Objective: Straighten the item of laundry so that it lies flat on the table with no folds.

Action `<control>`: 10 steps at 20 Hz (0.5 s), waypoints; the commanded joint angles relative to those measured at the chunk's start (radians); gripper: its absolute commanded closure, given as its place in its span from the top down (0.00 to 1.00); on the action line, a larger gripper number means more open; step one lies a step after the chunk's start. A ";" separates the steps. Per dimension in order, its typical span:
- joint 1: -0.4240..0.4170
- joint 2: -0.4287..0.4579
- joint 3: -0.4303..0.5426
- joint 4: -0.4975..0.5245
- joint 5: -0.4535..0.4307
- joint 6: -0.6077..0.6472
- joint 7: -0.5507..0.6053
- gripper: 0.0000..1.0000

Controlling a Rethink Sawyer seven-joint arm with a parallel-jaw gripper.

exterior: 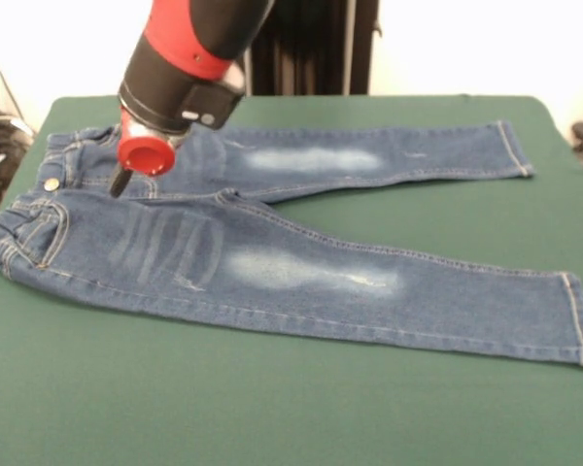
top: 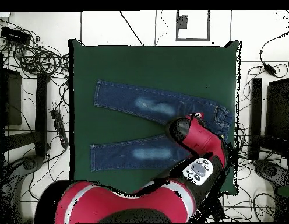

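The small pair of dark blue denim jeans lay spread on the green table, waistband toward the left of the front view and both legs running out to the right, parted in a narrow V. The nearer leg showed a faded thigh patch and whisker marks; the farther leg carried a similar patch and reached almost to the table's right side. No large fold was evident, though slight rumpling appeared at the waistband and around the crotch seam. The gripper stood over the upper part of the farther leg, just beside the brass button, with 1 dark fingertip showing low against the denim; whether it was wide, narrow or pinching cloth could not be told, since the red cap and wrist hid the rest. In the overhead view the arm covered the seat area. Judged from this, the work was at the final smoothing stage; the next move would call for easing out the waistband end without dragging the legs askew.
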 commanded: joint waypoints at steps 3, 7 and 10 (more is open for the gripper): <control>-0.119 -0.190 0.341 0.044 -0.149 0.141 -0.163 0.00; -0.209 -0.266 0.457 0.071 -0.184 0.214 -0.199 0.00; -0.273 -0.318 0.547 0.106 -0.202 0.260 -0.222 0.00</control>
